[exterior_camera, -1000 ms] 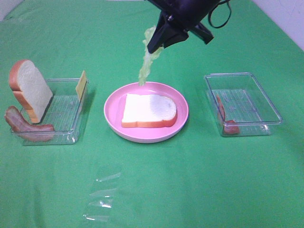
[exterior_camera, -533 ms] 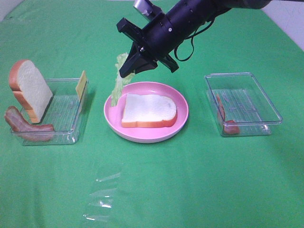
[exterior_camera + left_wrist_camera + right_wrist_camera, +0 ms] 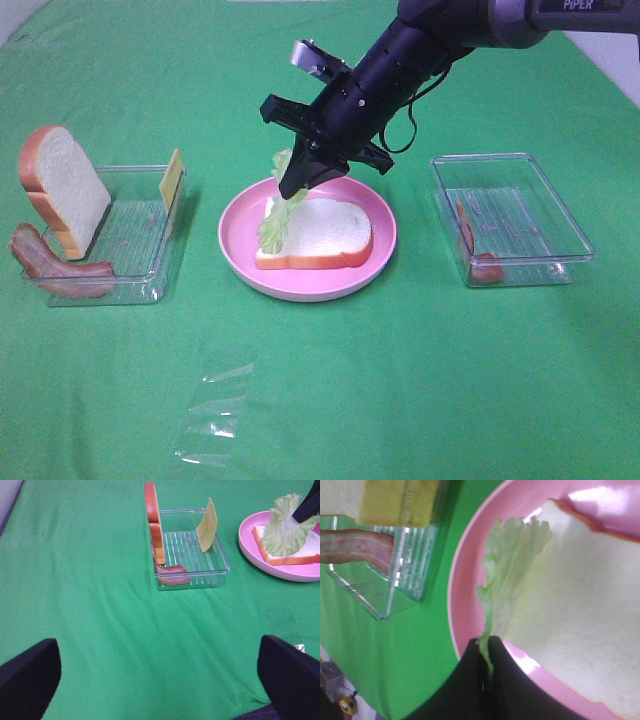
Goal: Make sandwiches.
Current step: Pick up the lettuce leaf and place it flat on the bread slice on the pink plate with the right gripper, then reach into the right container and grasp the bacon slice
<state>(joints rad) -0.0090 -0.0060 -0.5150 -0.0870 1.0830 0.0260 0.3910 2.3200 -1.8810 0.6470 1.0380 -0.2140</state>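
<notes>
Lettuce point(image 3: 275, 220) in R claw point(image 3: 292, 188) overlaps bread point(image 3: 322, 232) edge nr plate point(image 3: 236, 252) rim.

**Q:** What was the pose of the right arm point(image 3: 430, 45)?

**A:** It reached in from the far right side and sloped down toward the middle. The right gripper point(image 3: 297, 186) pointed downward just past the centre line, with its fingers point(image 3: 470, 675) pressed together on the upper edge of the lettuce leaf point(image 3: 277, 218).

**Q:** And the left gripper point(image 3: 159, 647)?

**A:** It was held above the counter point(image 3: 100, 605) and angled downward. Its two fingers point(image 3: 30, 677) were spread fully apart.
</notes>
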